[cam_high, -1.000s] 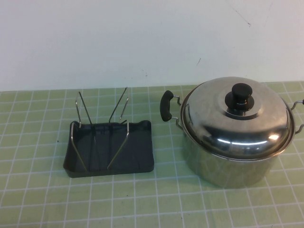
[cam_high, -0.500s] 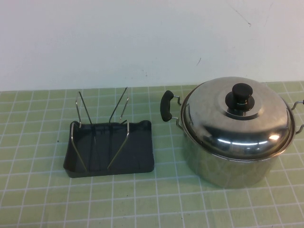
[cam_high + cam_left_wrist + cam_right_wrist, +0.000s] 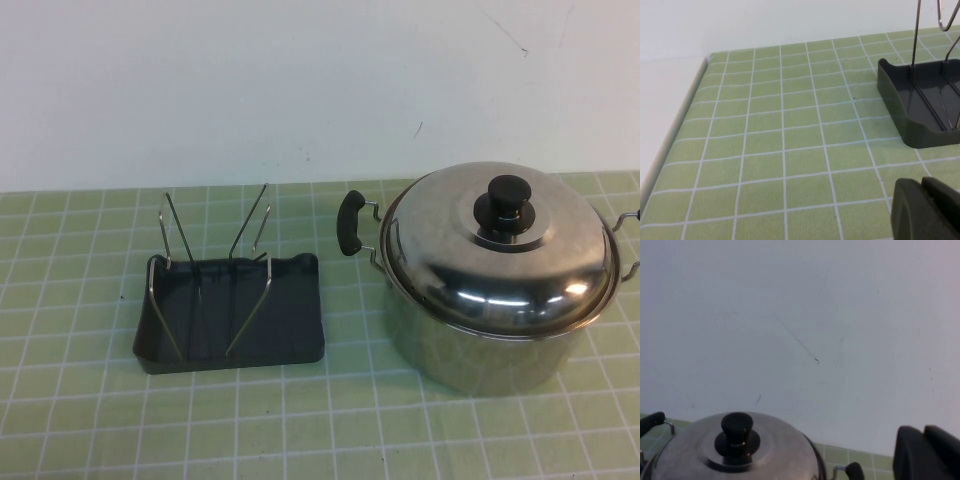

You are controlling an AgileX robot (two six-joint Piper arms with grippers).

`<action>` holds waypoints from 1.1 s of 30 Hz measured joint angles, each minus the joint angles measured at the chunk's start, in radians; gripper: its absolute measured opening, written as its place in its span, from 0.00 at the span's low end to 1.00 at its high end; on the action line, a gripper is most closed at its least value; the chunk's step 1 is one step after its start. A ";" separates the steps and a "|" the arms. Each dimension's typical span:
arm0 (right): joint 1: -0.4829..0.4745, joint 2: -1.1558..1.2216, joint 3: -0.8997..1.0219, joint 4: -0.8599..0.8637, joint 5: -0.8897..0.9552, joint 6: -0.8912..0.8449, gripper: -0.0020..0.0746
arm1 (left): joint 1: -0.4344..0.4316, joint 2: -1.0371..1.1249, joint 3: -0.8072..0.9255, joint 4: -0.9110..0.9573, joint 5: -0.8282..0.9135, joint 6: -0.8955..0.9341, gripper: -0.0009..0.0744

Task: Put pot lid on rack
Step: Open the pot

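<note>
The shiny steel pot lid (image 3: 497,250) with a black knob (image 3: 508,203) sits closed on the steel pot (image 3: 480,340) at the right. The right wrist view shows the lid (image 3: 685,450) and its knob (image 3: 737,436) too. The dark grey rack (image 3: 232,310) with wire uprights stands left of the pot; its corner shows in the left wrist view (image 3: 920,107). Neither arm shows in the high view. My left gripper (image 3: 924,207) is shut and empty, short of the rack. My right gripper (image 3: 926,452) is shut and empty, off to one side of the lid.
The table has a green mat (image 3: 330,420) with a white grid. A white wall (image 3: 300,80) runs behind it. The mat's left edge (image 3: 677,125) shows in the left wrist view. The pot's black side handle (image 3: 349,223) points toward the rack.
</note>
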 joint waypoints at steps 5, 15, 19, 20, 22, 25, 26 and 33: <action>0.143 0.152 0.000 -0.074 -0.193 0.094 0.34 | 0.000 0.000 0.000 0.000 0.000 0.000 0.01; 0.357 0.506 -0.001 -0.236 -0.720 0.106 0.79 | 0.000 0.000 0.000 0.000 0.000 0.000 0.01; 0.362 0.627 -0.002 -0.246 -0.857 0.108 0.80 | 0.000 0.000 0.000 0.000 0.000 0.000 0.01; 0.362 0.656 -0.002 -0.246 -0.883 0.108 0.80 | 0.000 0.000 0.000 0.000 0.000 0.000 0.01; 0.362 0.706 -0.003 -0.258 -0.919 0.111 0.80 | 0.000 0.000 0.000 0.000 0.000 0.000 0.01; 0.362 0.776 -0.004 -0.285 -0.964 0.113 0.80 | 0.000 0.000 0.000 0.000 0.000 0.000 0.01; 0.362 0.797 -0.004 -0.292 -0.974 0.113 0.80 | 0.000 0.000 0.000 0.000 0.000 0.000 0.01; 0.364 0.865 -0.004 -0.253 -1.004 0.115 0.80 | 0.000 0.000 0.000 0.000 0.000 0.000 0.01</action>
